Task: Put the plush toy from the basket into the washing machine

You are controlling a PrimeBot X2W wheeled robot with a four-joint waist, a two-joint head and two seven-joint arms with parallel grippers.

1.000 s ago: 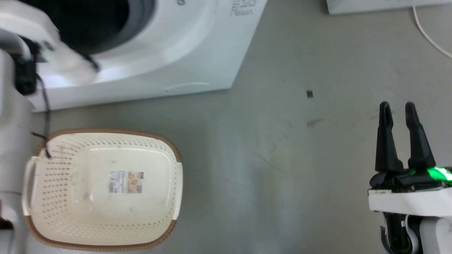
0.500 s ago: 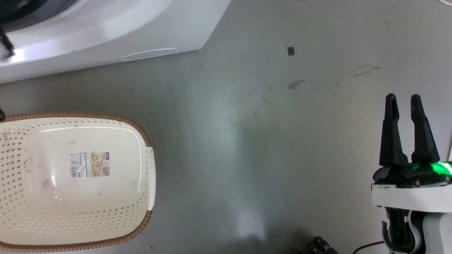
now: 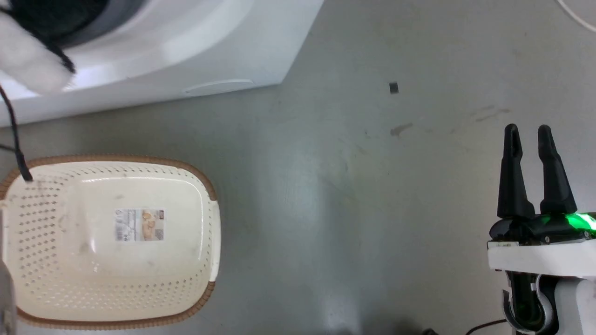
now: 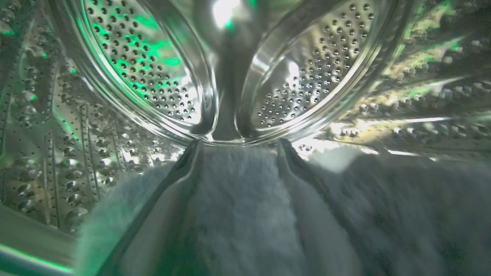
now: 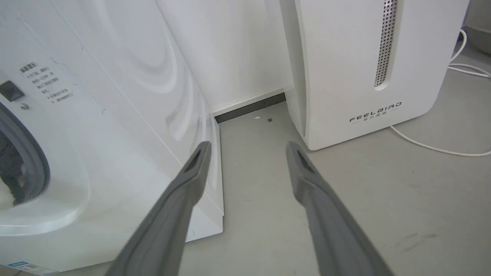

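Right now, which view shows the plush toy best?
Left wrist view: the plush toy lies close up between the fingers of the left hand. Right wrist view: a sliver behind the gasket. Head view: blurred.

Plush toy [image 3: 28, 65]: blurred, cut off by left edge. Washing machine [image 3: 186, 56]: opening cut off by top edge. Basket [image 3: 116, 158]: left end cropped; label [image 3: 139, 224] print unreadable.
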